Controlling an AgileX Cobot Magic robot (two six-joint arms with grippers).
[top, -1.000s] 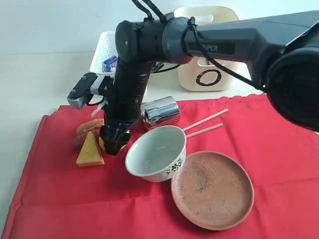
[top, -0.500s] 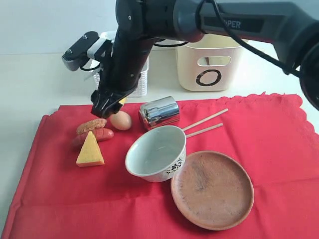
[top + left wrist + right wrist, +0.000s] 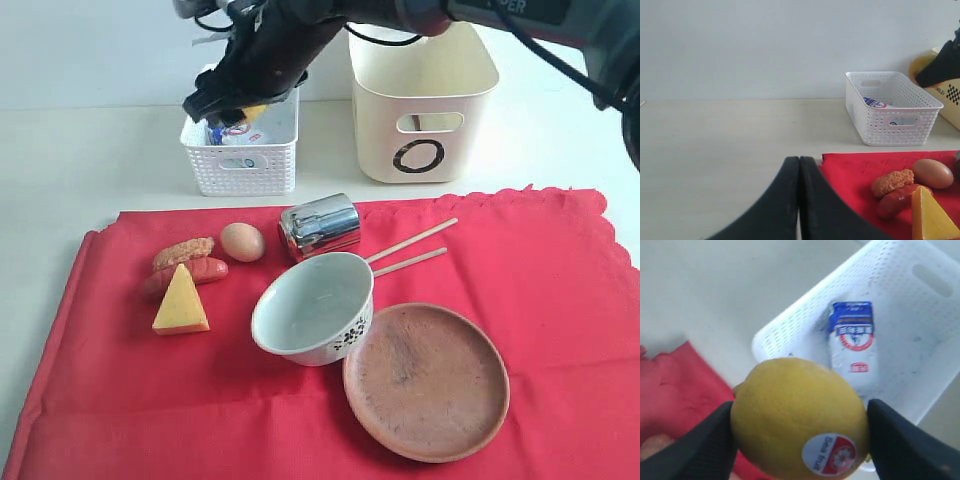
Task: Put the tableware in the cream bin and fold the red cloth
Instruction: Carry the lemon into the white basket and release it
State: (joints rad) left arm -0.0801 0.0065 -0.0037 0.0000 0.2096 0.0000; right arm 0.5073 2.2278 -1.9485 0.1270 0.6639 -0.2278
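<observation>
Right gripper (image 3: pixel 800 440): it is closed on a lemon (image 3: pixel 800 407), which is clamped at its two sides between the dark fingers. It is held above the white basket (image 3: pixel 240 165), the next container beside the cream bin (image 3: pixel 425 110).
Reason of the hold: probably the lemon is to be dropped next to the milk carton (image 3: pixel 852 340), so that food is kept apart from the tableware.
Left gripper (image 3: pixel 799 165): the jaws are pressed together and nothing is held. It is kept raised, well apart from the cream bin, seemingly out of the way.
Tableware: the steel cup (image 3: pixel 320 226), lying on its side, is nearest in front of the cream bin. The chopsticks (image 3: pixel 410 250), the bowl (image 3: pixel 315 310) and the clay plate (image 3: pixel 425 380) are found further in front. None is yet in the bin.
Red cloth (image 3: pixel 560 300): it is spread flat in front of the cream bin and not folded. Folding is judged impossible while things are lying on it.
Remaining food: the egg (image 3: pixel 242 241), sausage (image 3: pixel 190 270) and cheese (image 3: pixel 181 302) are left on the cloth.
</observation>
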